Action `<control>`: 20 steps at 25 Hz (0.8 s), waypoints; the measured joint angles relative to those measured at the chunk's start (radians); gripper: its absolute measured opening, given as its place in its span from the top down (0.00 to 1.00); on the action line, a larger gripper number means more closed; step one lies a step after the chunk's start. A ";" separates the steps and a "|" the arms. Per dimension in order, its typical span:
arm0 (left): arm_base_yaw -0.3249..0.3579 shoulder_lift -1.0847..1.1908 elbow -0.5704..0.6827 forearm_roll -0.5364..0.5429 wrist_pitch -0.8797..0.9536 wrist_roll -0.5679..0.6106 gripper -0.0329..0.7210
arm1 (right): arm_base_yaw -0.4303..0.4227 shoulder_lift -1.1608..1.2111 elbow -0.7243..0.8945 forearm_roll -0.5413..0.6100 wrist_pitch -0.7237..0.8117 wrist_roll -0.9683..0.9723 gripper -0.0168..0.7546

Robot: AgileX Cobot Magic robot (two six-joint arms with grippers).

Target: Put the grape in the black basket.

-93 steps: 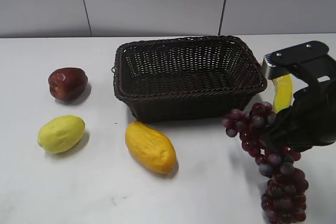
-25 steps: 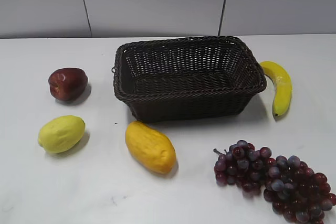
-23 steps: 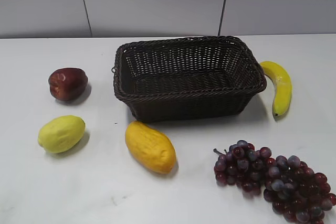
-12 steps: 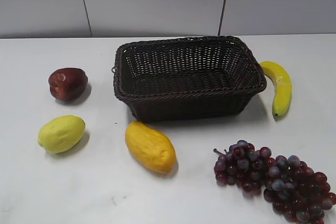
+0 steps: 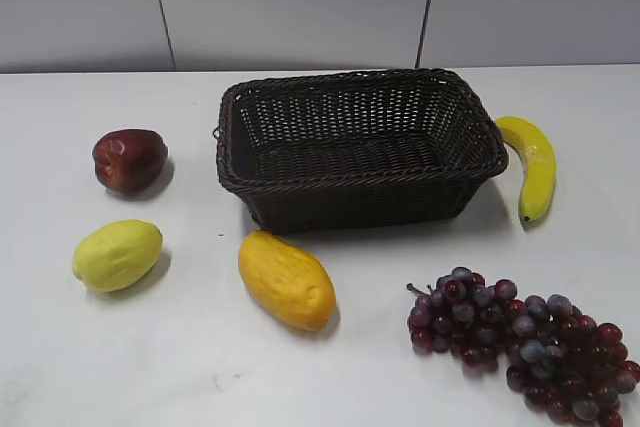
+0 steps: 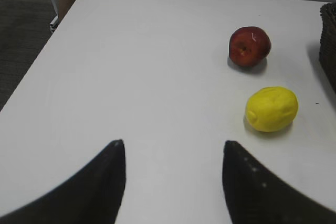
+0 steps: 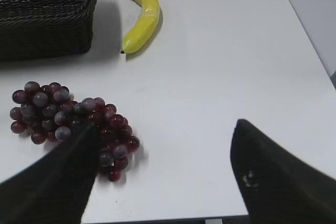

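The grape (image 5: pixel 515 342), a long dark purple-red bunch, lies on the white table at the front right, in front of the black basket (image 5: pixel 350 209). The woven basket holds nothing. Neither gripper shows in the exterior view. In the right wrist view my right gripper (image 7: pixel 165 125) is open and empty. Its left finger (image 7: pixel 63 171) covers the near edge of the grape (image 7: pixel 63 114), and the basket (image 7: pixel 42 14) is at the top left. My left gripper (image 6: pixel 174 142) is open and empty over bare table, far from the grape.
A dark red apple (image 5: pixel 128 159) and a yellow lemon (image 5: pixel 117 254) lie left of the basket. A yellow mango (image 5: pixel 286 279) lies in front of it, and a banana (image 5: pixel 535 172) to its right. The table's right edge is near the right gripper.
About 6 s ago my right gripper held the grape bunch hanging at the right. It now lies on the table and the arm has left the exterior view. The bunch's right end shifted slightly.
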 joint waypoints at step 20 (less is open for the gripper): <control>0.000 0.000 0.000 0.000 0.000 0.000 0.22 | 0.000 0.665 -0.163 0.122 0.081 -0.093 0.21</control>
